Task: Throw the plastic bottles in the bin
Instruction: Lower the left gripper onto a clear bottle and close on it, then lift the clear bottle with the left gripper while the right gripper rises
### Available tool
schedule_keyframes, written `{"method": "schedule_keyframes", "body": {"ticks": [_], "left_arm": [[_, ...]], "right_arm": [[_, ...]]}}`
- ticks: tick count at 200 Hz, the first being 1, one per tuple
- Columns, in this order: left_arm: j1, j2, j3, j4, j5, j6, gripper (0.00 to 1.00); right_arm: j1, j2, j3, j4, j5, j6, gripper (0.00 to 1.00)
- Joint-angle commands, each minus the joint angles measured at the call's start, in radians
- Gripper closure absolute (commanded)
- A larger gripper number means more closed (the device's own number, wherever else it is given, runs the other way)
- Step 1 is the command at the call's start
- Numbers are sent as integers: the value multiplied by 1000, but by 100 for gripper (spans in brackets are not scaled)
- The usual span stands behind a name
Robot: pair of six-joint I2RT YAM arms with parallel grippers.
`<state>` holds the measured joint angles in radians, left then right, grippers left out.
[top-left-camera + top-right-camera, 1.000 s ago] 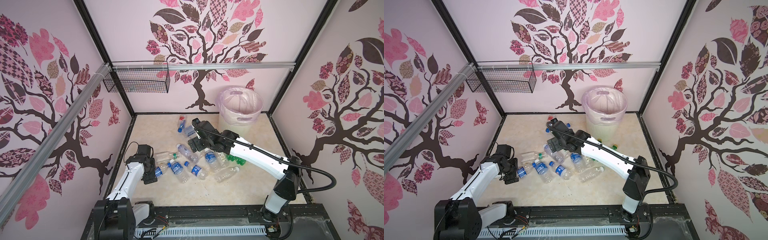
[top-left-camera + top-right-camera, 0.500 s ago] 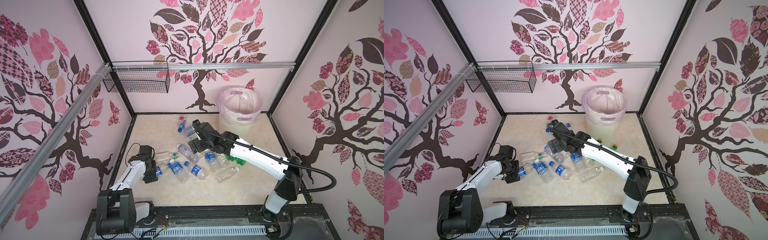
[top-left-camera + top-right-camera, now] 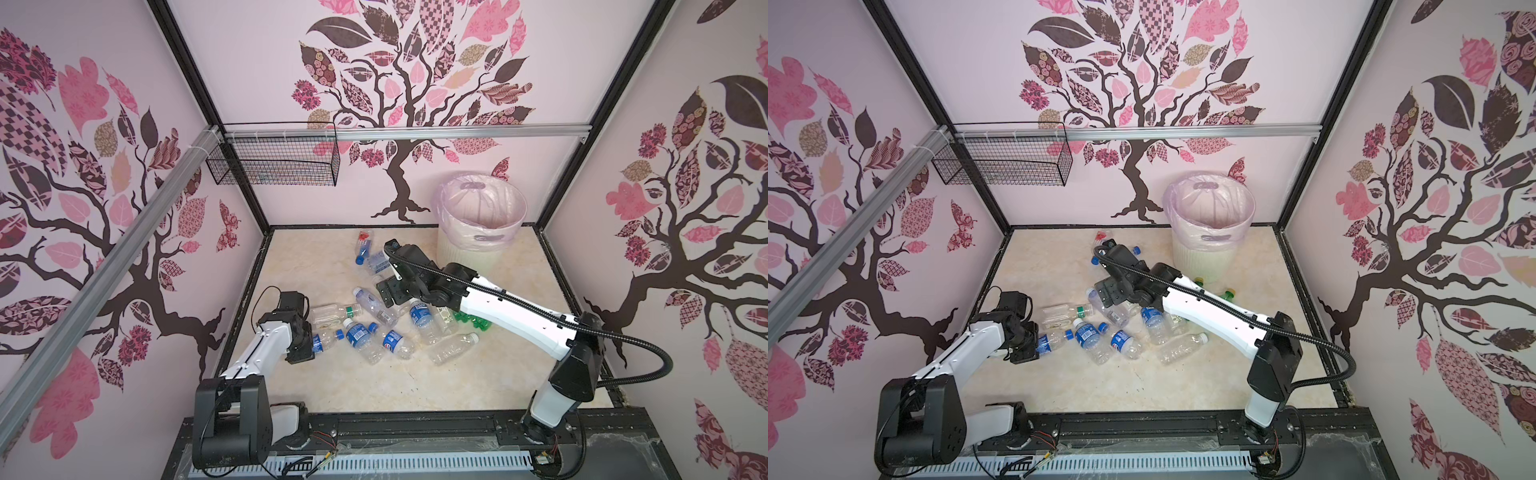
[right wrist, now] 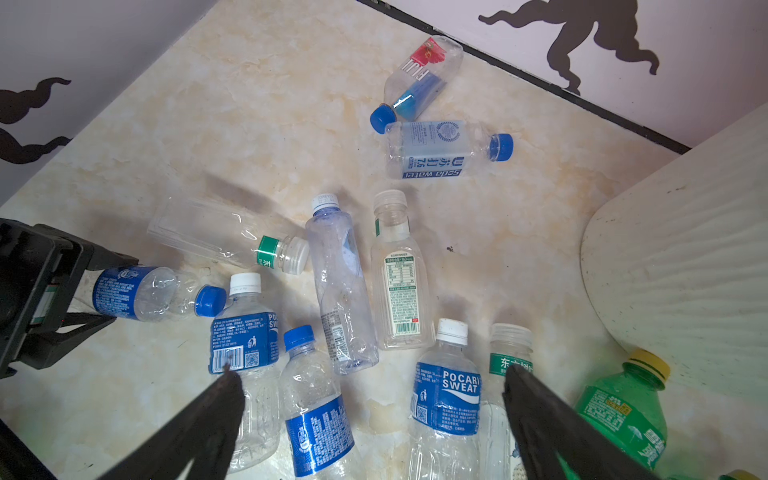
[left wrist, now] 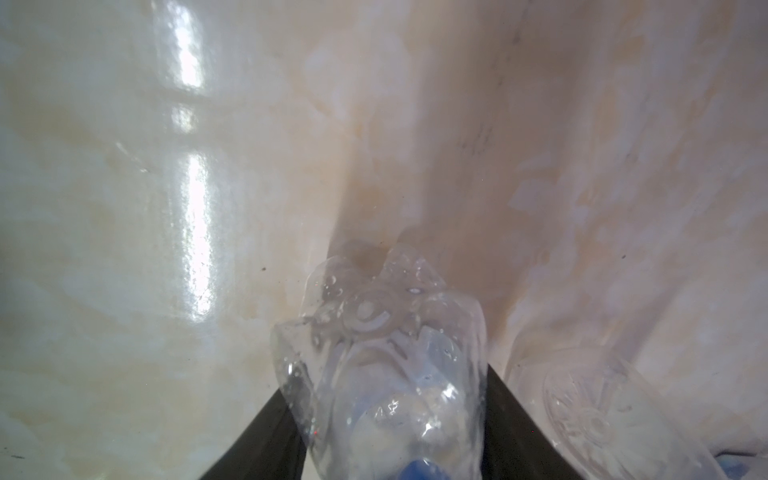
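Several plastic bottles lie scattered on the marble floor, seen in both top views and the right wrist view. My left gripper is shut on a clear blue-labelled bottle lying at the left end of the pile, one finger pressed on each side. My right gripper hangs open above the middle of the pile, with two blue-labelled bottles under its gap. The bin, cream and ribbed with a pale pink bag, stands at the back right. A green bottle lies beside its base.
A black wire basket hangs on the back-left rail. Two blue-capped bottles lie apart near the back wall. Patterned walls enclose the floor on three sides, and a black rail runs along the front.
My left gripper's jaws have closed in on the blue-labelled bottle, and the left arm has lowered slightly. The right arm has barely moved.
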<state>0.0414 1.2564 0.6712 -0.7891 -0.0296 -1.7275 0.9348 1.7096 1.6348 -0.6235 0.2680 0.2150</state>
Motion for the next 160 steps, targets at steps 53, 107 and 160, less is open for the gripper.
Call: {"method": "schedule_keyframes", "body": {"ticks": [53, 107, 160], "left_arm": [[6, -12, 76, -37, -17, 92, 52], [6, -14, 188, -73, 6, 200, 52], [-26, 26, 327, -101, 34, 262, 52]], "right_arm": [[-3, -50, 12, -28, 50, 43, 1], [-32, -65, 17, -33, 89, 53, 0], [-126, -101, 9, -30, 29, 134, 0]]}}
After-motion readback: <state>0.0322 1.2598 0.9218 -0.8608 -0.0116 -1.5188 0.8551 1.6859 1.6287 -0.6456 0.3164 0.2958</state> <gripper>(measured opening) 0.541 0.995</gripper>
